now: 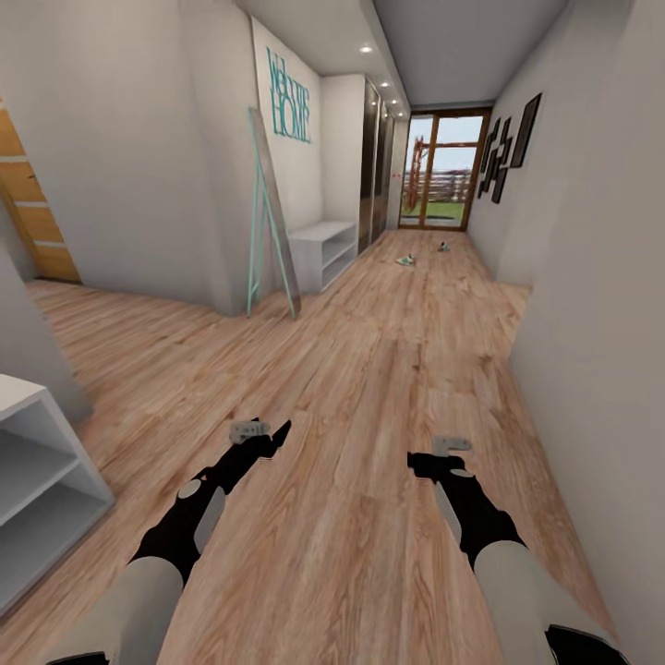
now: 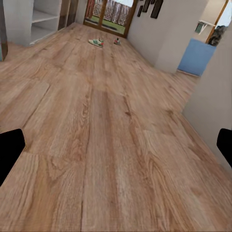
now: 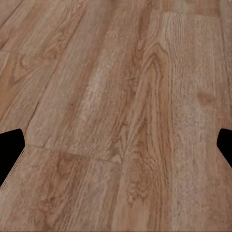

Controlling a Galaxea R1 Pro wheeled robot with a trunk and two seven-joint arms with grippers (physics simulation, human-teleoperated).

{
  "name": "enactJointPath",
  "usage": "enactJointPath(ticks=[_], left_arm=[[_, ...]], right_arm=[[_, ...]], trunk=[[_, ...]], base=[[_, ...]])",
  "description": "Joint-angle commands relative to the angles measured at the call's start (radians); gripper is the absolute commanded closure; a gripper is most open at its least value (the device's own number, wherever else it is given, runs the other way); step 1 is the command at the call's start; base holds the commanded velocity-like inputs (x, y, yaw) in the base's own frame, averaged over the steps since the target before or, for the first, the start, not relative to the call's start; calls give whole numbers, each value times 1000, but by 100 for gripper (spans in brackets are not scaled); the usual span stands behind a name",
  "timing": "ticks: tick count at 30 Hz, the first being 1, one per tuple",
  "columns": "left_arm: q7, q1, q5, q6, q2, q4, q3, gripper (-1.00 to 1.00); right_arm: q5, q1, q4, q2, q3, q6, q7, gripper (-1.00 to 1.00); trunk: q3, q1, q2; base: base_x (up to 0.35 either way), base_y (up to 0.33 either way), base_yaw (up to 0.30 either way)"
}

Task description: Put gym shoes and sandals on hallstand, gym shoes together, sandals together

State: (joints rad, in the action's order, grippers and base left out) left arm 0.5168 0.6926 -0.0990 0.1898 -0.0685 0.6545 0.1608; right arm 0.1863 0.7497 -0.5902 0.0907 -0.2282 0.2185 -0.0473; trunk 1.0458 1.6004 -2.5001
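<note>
Head view: gym shoes (image 1: 405,260) far down the corridor floor (image 1: 369,388), well beyond both empty, spread jaws.

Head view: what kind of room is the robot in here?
Likely a home entrance corridor: long wood-plank floor, a "Welcome Home" wall sign, a pale shoe rack by the wall, and a glazed door at the far end.

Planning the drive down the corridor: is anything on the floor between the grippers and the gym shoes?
Nothing visible. Bare floor runs from the left gripper and right gripper to the gym shoes far ahead. The leaning mirror and hallstand stand off to the left.
</note>
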Motion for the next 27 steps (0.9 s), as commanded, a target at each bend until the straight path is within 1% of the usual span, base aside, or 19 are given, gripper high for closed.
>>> enactJointPath(ticks=[1,6,8,9,12,16,21,27], left_arm=[[6,1,-5,-2,-1,-1,5,-100],[-6,1,-5,-6,-1,-1,5,-100],[-7,1,-5,-24,-1,-1,5,-100],[-8,1,-4,-35,-1,-1,5,-100],[-17,1,-2,-103,-1,0,5,-100],[-47,1,-1,-146,-1,0,5,-100],[-69,1,-1,-159,-1,2,5,-100],[-74,1,-1,-162,-1,2,5,-100]], right_arm=[[11,0,-2,1,-5,6,1,-100],[12,0,-4,1,-4,5,-1,-100],[12,0,-4,1,-4,5,-1,-100],[12,0,-5,1,-4,5,-1,-100],[12,0,-5,1,-5,5,0,-100],[11,0,-5,1,-5,5,0,-100],[10,0,-4,1,-5,5,1,-100],[10,0,-4,1,-5,6,1,-100]], trunk=[[0,0,0],[-3,0,0],[-3,0,0],[-3,0,0],[-3,0,0],[-3,0,0],[-3,0,0],[-4,0,0]], base=[[349,0,0],[349,0,0],[349,0,0],[349,0,0],[349,0,0],[349,0,0],[349,0,-40],[349,0,-200]])
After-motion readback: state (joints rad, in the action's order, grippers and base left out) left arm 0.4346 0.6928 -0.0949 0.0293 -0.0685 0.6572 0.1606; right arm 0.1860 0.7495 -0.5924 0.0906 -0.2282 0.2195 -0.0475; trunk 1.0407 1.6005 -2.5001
